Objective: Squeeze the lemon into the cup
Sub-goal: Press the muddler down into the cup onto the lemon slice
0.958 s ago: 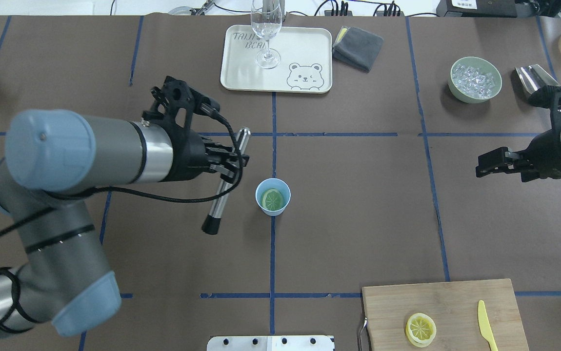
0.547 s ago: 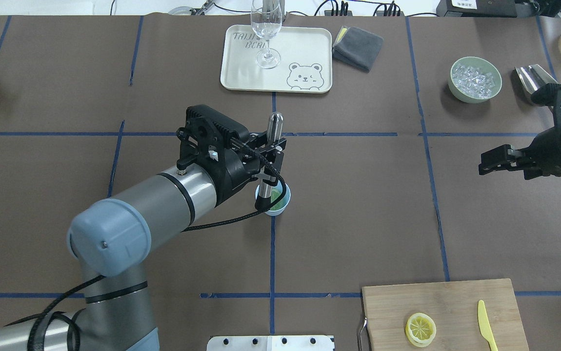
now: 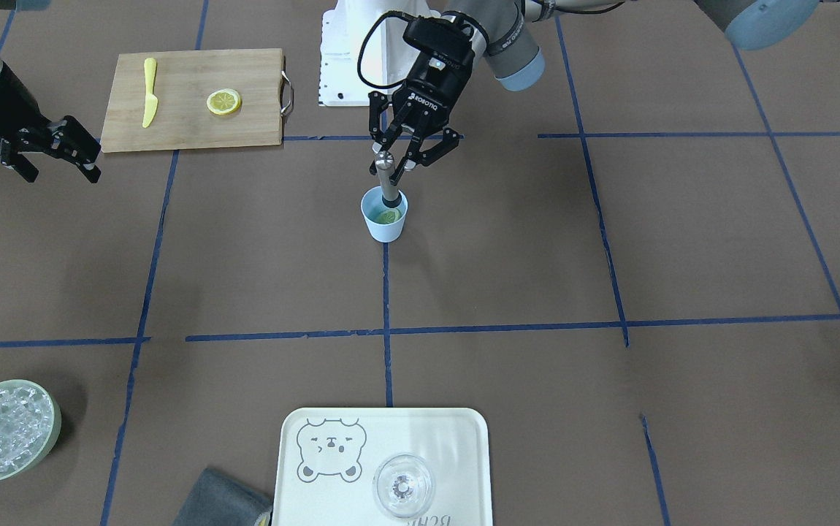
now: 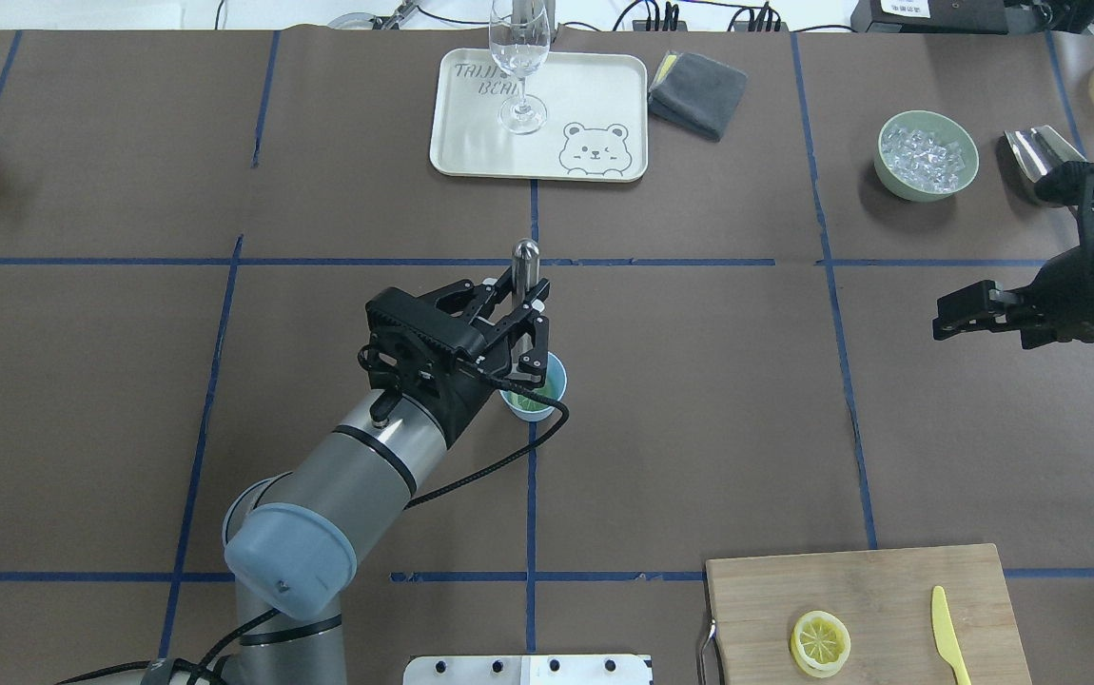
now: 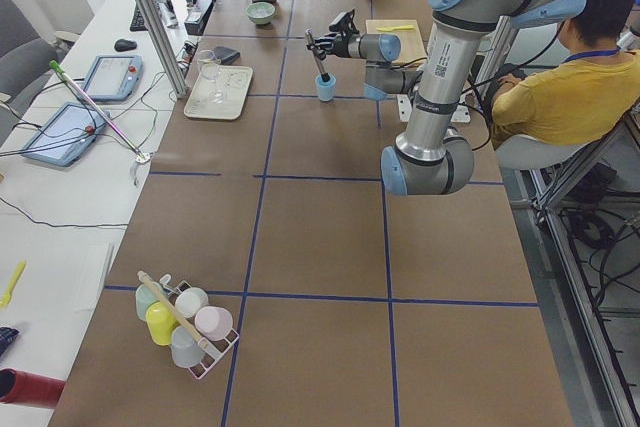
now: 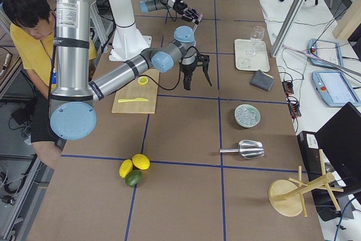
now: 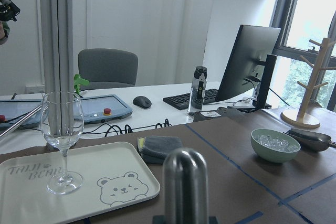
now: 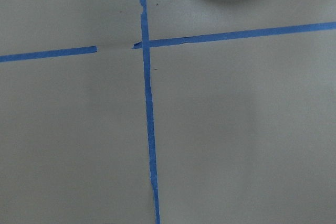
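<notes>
The light-blue cup (image 3: 384, 219) stands at the table's middle on a blue tape line, partly hidden by my left gripper in the overhead view (image 4: 552, 382). A lemon slice (image 3: 390, 216) lies flat inside it. My left gripper (image 3: 399, 155) (image 4: 517, 319) hovers just above the cup, shut on a metal muddler (image 3: 386, 179) held upright. The muddler's dark lower tip is at the cup's mouth, above the slice. Its rounded top (image 7: 185, 179) shows at the bottom of the left wrist view. My right gripper (image 4: 948, 319) (image 3: 82, 152) hangs open and empty, far off at the table's right side.
A wooden cutting board (image 4: 889, 590) at the near right holds another lemon slice (image 4: 821, 640) and a yellow knife (image 4: 948, 633). A tray (image 4: 595, 95) with a wine glass (image 4: 519, 67), a grey cloth (image 4: 697, 92), a bowl of ice (image 4: 926, 155) and a metal scoop (image 4: 1032, 150) sit at the back.
My left arm swung the muddler from beside the cup to upright over it and lowered its tip to the cup's mouth. The right arm barely moved.
</notes>
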Available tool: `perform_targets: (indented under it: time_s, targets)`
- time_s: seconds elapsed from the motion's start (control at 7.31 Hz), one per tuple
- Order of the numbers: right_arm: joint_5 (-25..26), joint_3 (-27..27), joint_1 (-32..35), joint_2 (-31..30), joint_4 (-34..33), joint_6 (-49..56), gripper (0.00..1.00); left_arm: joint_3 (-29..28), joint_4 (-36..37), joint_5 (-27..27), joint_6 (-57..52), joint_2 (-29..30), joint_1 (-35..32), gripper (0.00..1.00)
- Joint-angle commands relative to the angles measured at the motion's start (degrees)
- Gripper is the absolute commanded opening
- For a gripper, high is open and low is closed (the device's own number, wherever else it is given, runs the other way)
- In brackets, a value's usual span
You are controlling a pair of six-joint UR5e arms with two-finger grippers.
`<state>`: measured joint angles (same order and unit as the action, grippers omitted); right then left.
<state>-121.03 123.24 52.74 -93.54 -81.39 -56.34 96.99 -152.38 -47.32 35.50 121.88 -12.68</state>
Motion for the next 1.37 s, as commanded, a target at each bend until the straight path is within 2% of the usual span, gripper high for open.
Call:
perform_targets:
  time_s: [0.0, 0.55, 0.82, 1.23]
  targets:
    - [0.00, -0.37, -0.01, 0.02, 0.00, 0.00, 1.00, -0.48, -0.20, 1.35, -0.34, 1.15, 0.81, 0.00]
    - [0.00, -0.37, -0.09, -0.07, 0.00, -0.09, 1.00, -4.17, -0.20, 1.44, -0.17, 3.01, 0.81, 0.00]
    - [0.09, -0.72, -0.09, 0.02, 0.00, -0.09, 1.00, -7.58, -0.46, 4.49, 0.01, 2.92, 0.90, 0.00]
    - [0.09, -0.63, -0.09, 0.11, 0.00, -0.17, 1.00, -8.13, -0.46, 4.52, -0.08, 2.48, 2.30, 0.00]
